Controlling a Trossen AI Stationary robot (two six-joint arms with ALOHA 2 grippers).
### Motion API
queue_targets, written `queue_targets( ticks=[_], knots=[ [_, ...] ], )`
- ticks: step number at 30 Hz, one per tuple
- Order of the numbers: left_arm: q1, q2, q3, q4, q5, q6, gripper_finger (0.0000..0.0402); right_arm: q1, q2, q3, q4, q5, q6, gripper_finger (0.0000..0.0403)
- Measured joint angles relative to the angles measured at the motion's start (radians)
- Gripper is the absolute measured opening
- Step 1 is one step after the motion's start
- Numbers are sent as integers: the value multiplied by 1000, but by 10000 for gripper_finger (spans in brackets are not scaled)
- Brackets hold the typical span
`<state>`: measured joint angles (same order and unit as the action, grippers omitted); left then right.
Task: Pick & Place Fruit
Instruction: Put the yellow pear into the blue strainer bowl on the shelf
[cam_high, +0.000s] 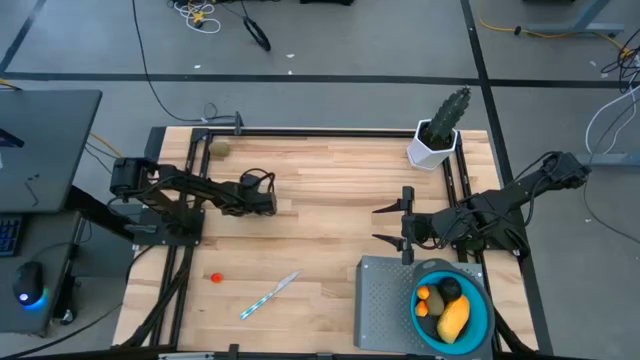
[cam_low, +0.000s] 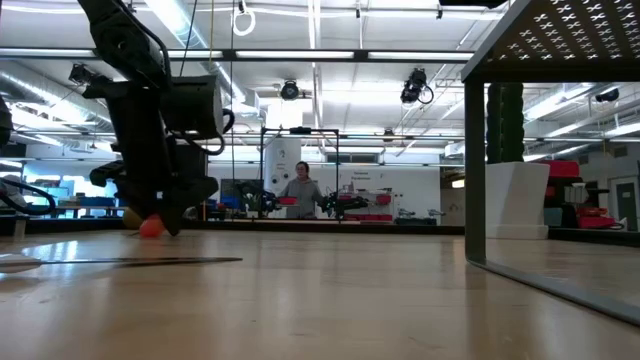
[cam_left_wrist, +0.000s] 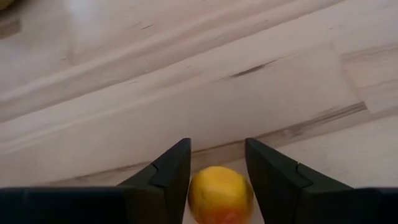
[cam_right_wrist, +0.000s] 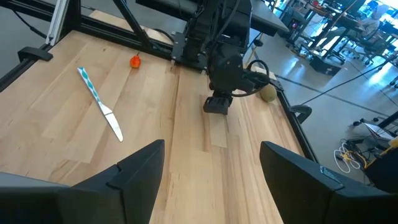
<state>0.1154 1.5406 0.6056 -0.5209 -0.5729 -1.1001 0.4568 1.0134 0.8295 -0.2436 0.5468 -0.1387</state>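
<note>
Fruit sits in several spots. The left gripper (cam_left_wrist: 217, 177) is low over the table (cam_high: 320, 230) with a yellow fruit (cam_left_wrist: 220, 194) between its open fingers. The right gripper (cam_high: 392, 226) waits partly open beside the blue bowl (cam_high: 482, 322), which holds more fruit (cam_high: 447, 307). A tiny orange one (cam_high: 215, 277) lies near the knife (cam_high: 270, 294).

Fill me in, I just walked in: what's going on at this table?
The left gripper sits low over the table with a yellow-orange fruit between its fingers. The right gripper waits open beside the blue bowl, which already holds several fruits. A small orange-red piece and a white-and-blue-handled knife remain on the table.
</note>
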Motion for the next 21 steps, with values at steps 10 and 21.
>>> queue_targets(
  ticks=[10,21],
  knots=[
    [0,0,-2,15,-7,-10,213,0,1,0,0,0,0,275],
    [0,0,-3,17,-11,-28,254,0,1,0,0,0,0,275]
  ],
)
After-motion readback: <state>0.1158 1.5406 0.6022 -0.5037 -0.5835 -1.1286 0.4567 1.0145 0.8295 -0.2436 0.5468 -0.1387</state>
